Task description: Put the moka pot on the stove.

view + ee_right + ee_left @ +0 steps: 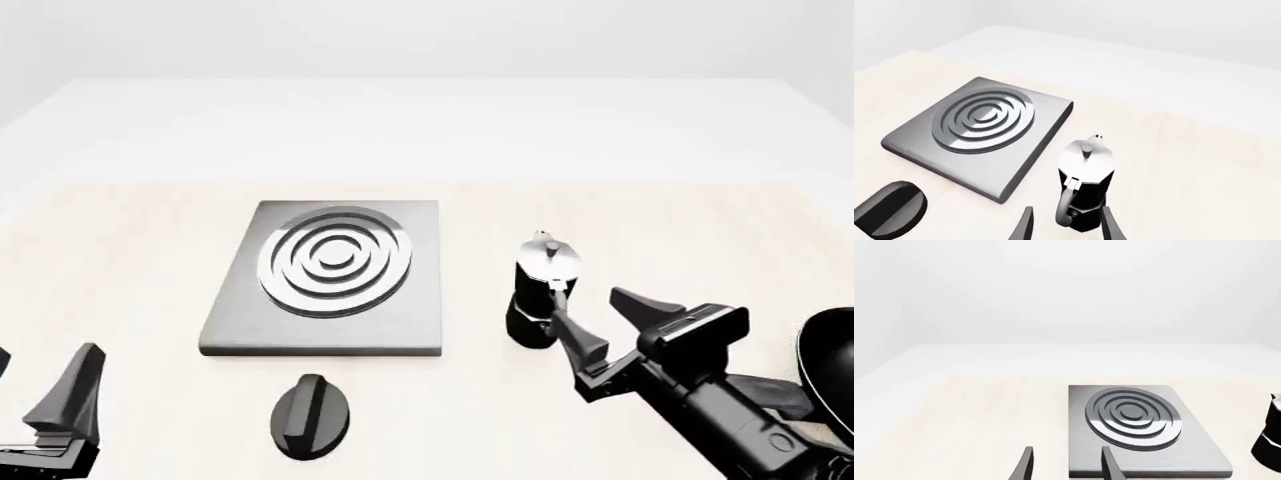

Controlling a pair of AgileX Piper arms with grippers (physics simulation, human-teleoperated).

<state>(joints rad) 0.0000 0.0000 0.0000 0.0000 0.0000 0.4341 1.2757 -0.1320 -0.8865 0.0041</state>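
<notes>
Moka pot (543,295): silver top, black base

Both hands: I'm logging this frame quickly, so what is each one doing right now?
Left hand: open, holding nothing, low beside the stove.
Right hand: open, holding nothing, fingers either side of the moka pot handle.

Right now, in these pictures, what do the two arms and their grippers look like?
Both are matt black with no markings or cables visible. The right gripper has two tapered, wedge-shaped fingers on a blocky angular body, continuing into a rounded black arm. The left gripper shows a similar dark pointed finger; in the wrist views the fingers appear as thin dark grey blades.
</notes>
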